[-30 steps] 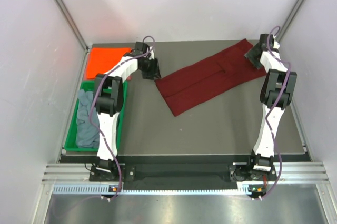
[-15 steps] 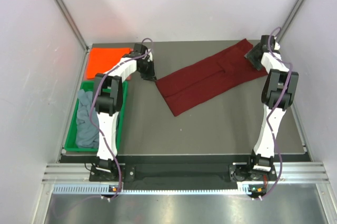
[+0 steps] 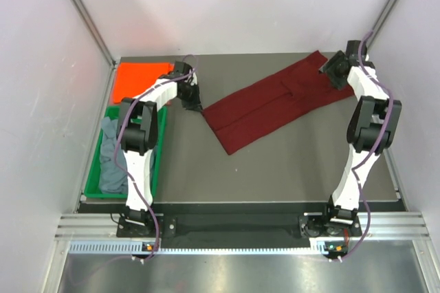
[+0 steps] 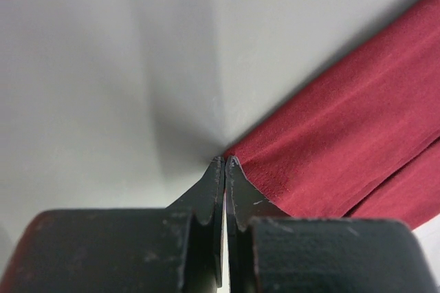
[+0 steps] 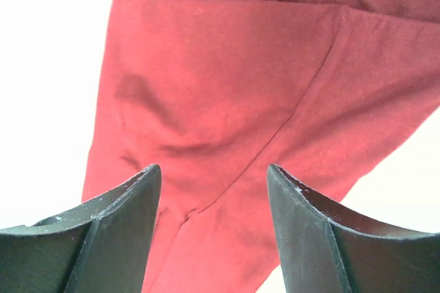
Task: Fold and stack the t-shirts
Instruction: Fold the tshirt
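- My left gripper was pinched shut on a corner of the maroon t-shirt.
- My right gripper hung open above that shirt's opposite end, holding nothing.

From the top: looked down from high up and behind the arms, far away, taking in the whole table, with the dark red shirt in the upper middle of the frame. From the left wrist: looked along the left gripper at the bottom of the frame, very near one corner of that shirt. From the right wrist: looked down past the right gripper, close over the shirt's other end. Shared by all three: that one shirt.
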`<state>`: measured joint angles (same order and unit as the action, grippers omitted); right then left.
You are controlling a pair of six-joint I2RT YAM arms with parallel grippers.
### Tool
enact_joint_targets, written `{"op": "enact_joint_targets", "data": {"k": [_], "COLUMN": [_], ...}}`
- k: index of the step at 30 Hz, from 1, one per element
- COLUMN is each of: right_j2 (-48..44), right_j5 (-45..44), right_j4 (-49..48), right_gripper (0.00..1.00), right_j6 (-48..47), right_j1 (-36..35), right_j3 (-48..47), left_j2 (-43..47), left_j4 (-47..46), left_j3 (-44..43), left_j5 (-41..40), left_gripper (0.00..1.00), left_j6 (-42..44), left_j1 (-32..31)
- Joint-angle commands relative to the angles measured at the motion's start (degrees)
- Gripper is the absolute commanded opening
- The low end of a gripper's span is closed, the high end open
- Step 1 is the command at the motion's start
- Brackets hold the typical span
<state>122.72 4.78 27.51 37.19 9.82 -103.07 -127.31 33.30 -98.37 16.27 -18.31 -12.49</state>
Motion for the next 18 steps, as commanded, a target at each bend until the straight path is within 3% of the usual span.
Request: {"op": "enact_joint_targets", "data": {"k": [1,8,18], "right_j2": [-5.2,-8.19,-6.44], "right_j5": [2.17,1.81,2.61], "right_j4": [1.23,1.67,3.26], "right_gripper": [0.64,0.65,0.65], "right_j6": [-1.42,-1.77,-2.03], "right_j1": [0.11,0.11,-0.07], "right_j3": [1.55,4.45,6.65], "left_j2": [3.19,6.28,15.76], "left_j4": [7.22,9.5,8.54], "left_j3": [4.32,7.57,21.19], "left_j5": [-6.16,-7.66,-5.2], "left_gripper": [0.0,0.0,0.0], "left_j6": [0.11,-0.5,-0.59], "left_j1": [0.27,0.27,-0.08]}}
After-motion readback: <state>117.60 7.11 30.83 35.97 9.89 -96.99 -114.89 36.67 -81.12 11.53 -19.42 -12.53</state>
